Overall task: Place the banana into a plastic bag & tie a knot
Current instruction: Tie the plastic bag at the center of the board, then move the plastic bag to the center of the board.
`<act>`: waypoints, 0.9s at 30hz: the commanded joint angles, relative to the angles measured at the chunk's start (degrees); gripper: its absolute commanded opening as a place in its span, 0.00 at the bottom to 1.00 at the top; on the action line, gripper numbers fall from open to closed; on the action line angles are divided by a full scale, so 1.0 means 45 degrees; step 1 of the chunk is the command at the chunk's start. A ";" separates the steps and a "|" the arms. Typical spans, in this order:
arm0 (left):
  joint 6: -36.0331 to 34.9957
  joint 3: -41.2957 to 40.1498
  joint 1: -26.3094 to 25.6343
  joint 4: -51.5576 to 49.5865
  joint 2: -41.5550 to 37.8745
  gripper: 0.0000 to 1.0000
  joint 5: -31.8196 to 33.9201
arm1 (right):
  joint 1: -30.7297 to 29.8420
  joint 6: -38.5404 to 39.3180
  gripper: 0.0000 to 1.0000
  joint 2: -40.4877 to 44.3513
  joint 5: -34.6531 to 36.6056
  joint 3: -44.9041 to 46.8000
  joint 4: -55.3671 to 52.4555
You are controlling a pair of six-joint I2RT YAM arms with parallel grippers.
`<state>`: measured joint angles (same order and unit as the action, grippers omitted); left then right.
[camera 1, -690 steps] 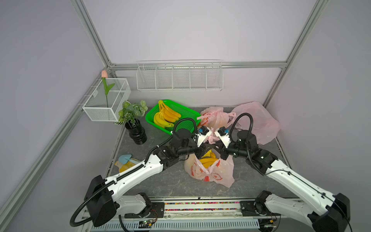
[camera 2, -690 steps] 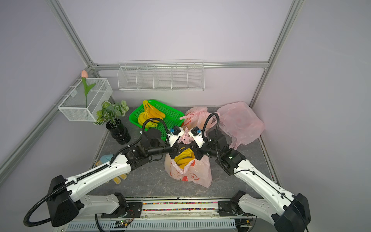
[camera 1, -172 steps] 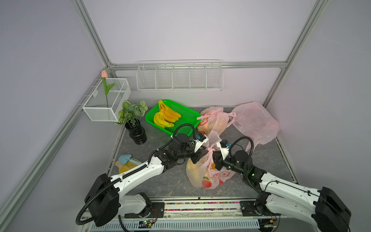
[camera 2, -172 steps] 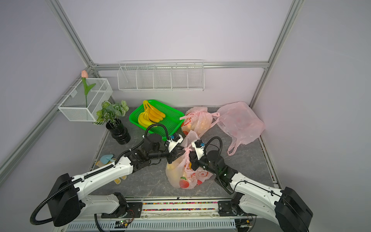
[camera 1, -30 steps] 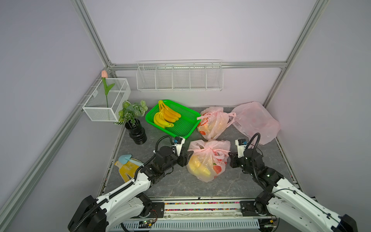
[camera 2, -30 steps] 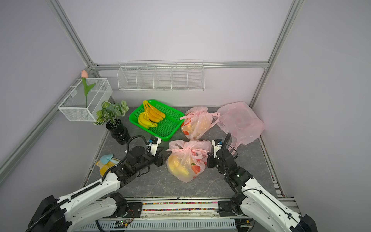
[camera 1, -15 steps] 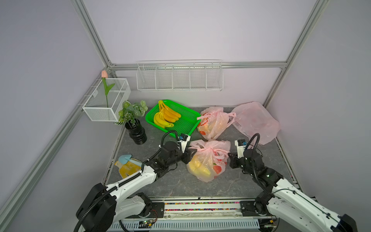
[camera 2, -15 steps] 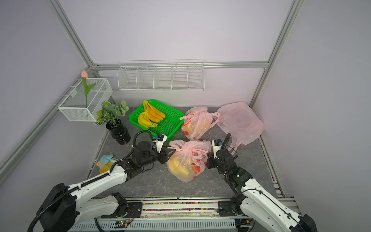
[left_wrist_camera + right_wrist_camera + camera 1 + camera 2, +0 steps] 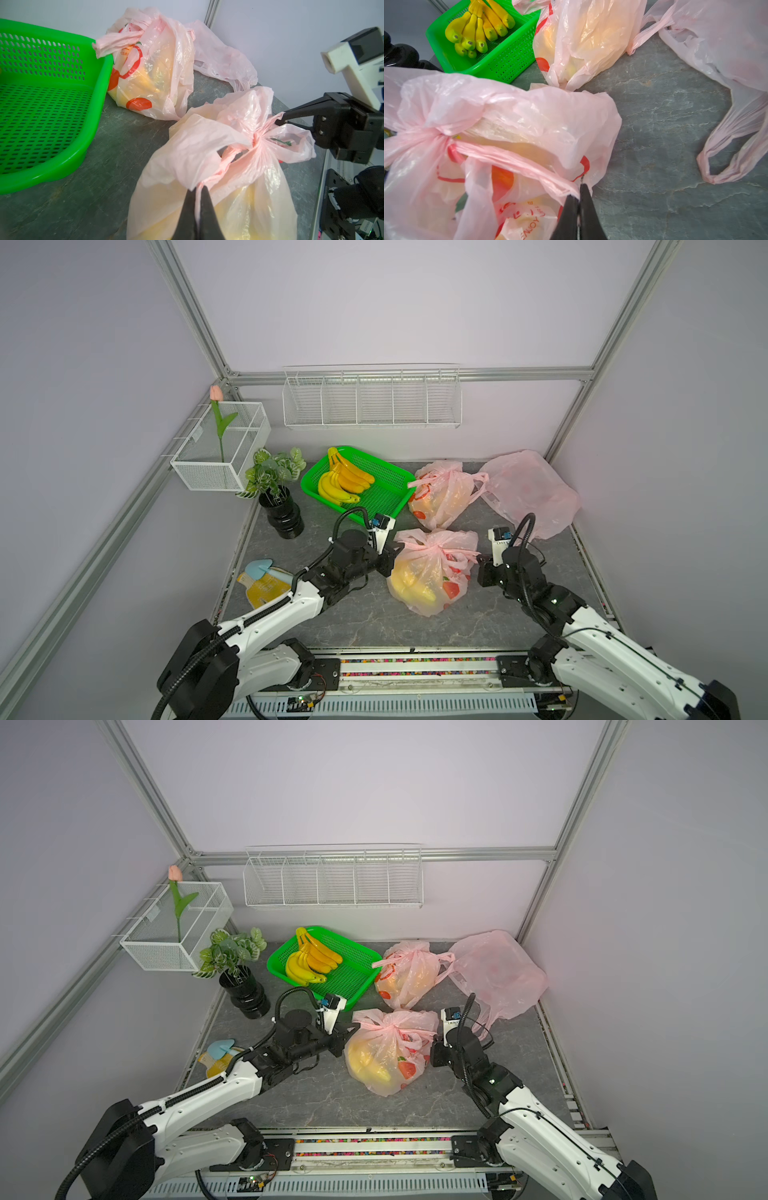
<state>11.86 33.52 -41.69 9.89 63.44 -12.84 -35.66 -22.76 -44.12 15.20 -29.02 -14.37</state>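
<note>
Left claw [image 9: 197, 190] clamps one bag handle [image 9: 228, 163], right claw [image 9: 578, 193] the opposite one. Knot [image 9: 257, 138] between them; hard pull risks tearing thin film or slipping grip.

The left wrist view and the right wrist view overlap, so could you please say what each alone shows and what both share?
Only the left wrist view shows the left gripper, shut on one handle of the knotted bag. Only the right wrist view shows the banana bunch lying in the green basket. Both show that basket, the right gripper pinching the bag's other handle, and the empty bag.
</note>
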 commanded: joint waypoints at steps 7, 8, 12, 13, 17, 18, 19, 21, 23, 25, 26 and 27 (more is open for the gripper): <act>0.0117 0.0001 0.0171 -0.0704 -0.1705 0.00 0.2540 | 0.0293 0.1015 0.06 -0.0415 0.3621 -0.1807 -0.2045; 0.0169 -0.0043 0.0245 -0.0746 -0.1608 0.00 0.2735 | 0.0486 0.0965 0.07 -0.0493 0.3671 -0.1705 -0.1958; 0.0744 -0.0331 0.0941 -0.0789 -0.0863 0.00 0.2902 | 0.1938 0.0353 0.07 -0.0948 0.2554 -0.1140 -0.1425; 0.0866 -0.0312 0.1118 -0.0871 -0.0615 0.00 0.2983 | 0.2348 0.0207 0.07 -0.1094 0.2106 -0.1051 -0.1289; 0.0788 0.0168 0.1412 -0.1438 0.0268 0.00 0.3522 | 0.3574 -0.0038 0.07 -0.1613 0.1085 -0.0973 -0.0852; 0.0752 0.0379 0.1432 -0.1575 0.0415 0.00 0.3684 | 0.3830 -0.0039 0.06 -0.1724 0.0981 -0.1030 -0.0778; 0.0728 0.0597 0.1462 -0.1699 0.0551 0.00 0.3831 | 0.4039 -0.0058 0.07 -0.1861 0.0888 -0.1103 -0.0735; 0.0649 0.1125 0.1472 -0.1816 0.0887 0.00 0.3808 | 0.4552 -0.0129 0.06 -0.2062 0.0712 -0.1322 -0.0692; -0.0249 0.1841 0.1412 -0.1510 0.1561 0.00 0.2530 | 0.5081 -0.0194 0.07 -0.2134 0.0672 -0.1507 -0.0634; -0.0131 0.3032 0.1332 -0.1835 0.2426 0.00 0.1826 | 0.5959 -0.0232 0.07 -0.2080 0.0773 -0.1758 -0.0548; -0.0010 0.3337 0.1334 -0.1614 0.2763 0.00 0.1647 | 0.6327 -0.0264 0.07 -0.2100 0.0702 -0.1926 -0.0526; 0.0113 0.3649 0.1335 -0.1273 0.3120 0.00 0.1556 | 0.6826 -0.0391 0.06 -0.2160 0.0520 -0.2137 -0.0537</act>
<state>12.62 46.52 -38.48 5.02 75.31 -11.75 -11.40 -22.37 -53.82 6.11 -36.45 -15.35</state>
